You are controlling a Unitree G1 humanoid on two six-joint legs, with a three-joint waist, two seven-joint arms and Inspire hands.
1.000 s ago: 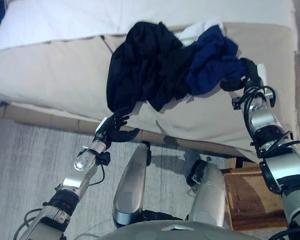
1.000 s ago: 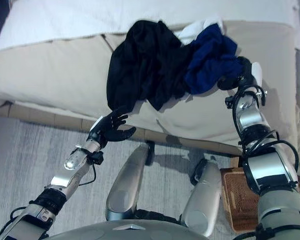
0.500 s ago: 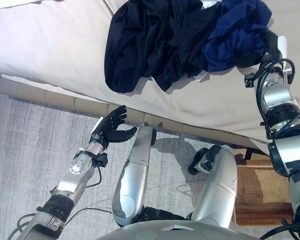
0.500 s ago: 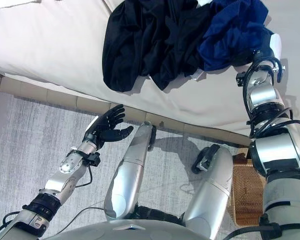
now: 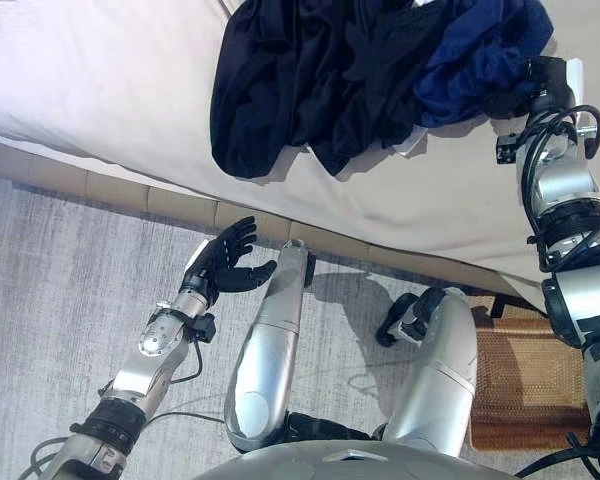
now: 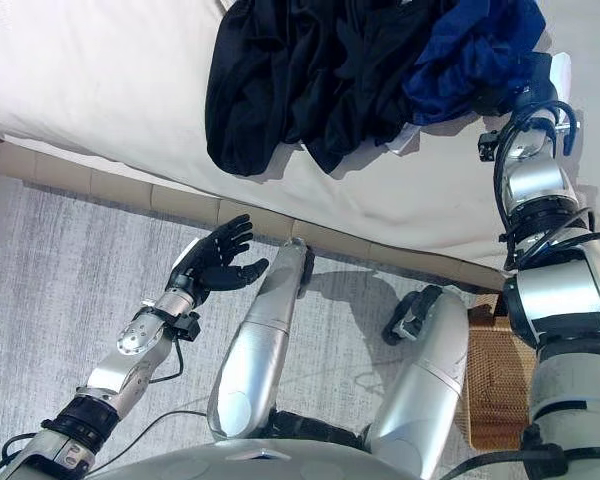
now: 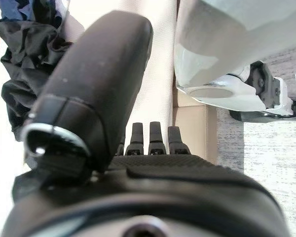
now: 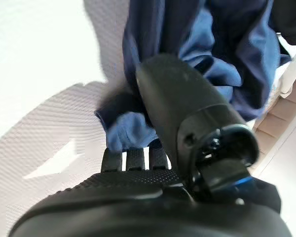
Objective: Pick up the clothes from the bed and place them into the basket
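Note:
A heap of clothes lies on the beige bed [image 5: 110,90]: a black garment [image 5: 310,80] on the left, a blue garment [image 5: 480,50] on the right, and a bit of white cloth [image 5: 412,145] under them. My right hand [image 5: 542,85] is at the right edge of the heap. In the right wrist view its thumb [image 8: 187,113] and fingers are curled on a fold of the blue garment [image 8: 222,49]. My left hand [image 5: 225,265] is open and empty over the floor, just off the bed's front edge and below the black garment.
A brown woven basket [image 5: 510,390] stands on the floor at the lower right, beside the bed. A grey rug [image 5: 50,300] covers the floor in front of the bed's tan base [image 5: 100,190].
The camera has tilted, so the bed sits higher in the picture. My left hand has drawn back a little from the bed's edge. My right hand stays at the blue garment.

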